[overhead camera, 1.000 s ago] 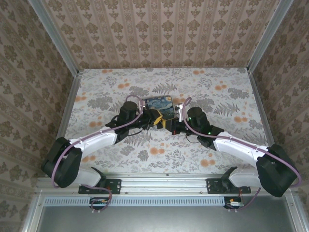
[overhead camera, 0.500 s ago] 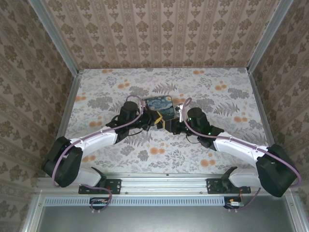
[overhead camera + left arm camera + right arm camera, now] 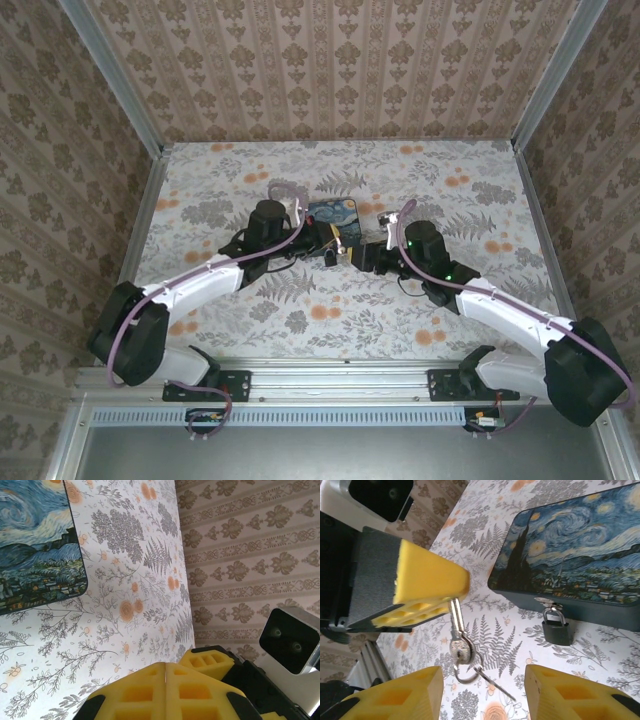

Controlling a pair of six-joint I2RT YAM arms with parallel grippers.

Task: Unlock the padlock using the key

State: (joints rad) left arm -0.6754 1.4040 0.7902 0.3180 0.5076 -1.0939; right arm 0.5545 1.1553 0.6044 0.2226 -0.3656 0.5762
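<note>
Between tips of the pinching left claw [image 3: 458, 593], a slim silvery dangling key [image 3: 455, 621]; right claw [image 3: 483, 681] spread.

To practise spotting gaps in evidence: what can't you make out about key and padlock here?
- End of the key: right wrist view, clamped inside the left gripper.
- Keyhole of the padlock: right wrist view, bottom face not shown.
- Top view: both too small to tell.
</note>
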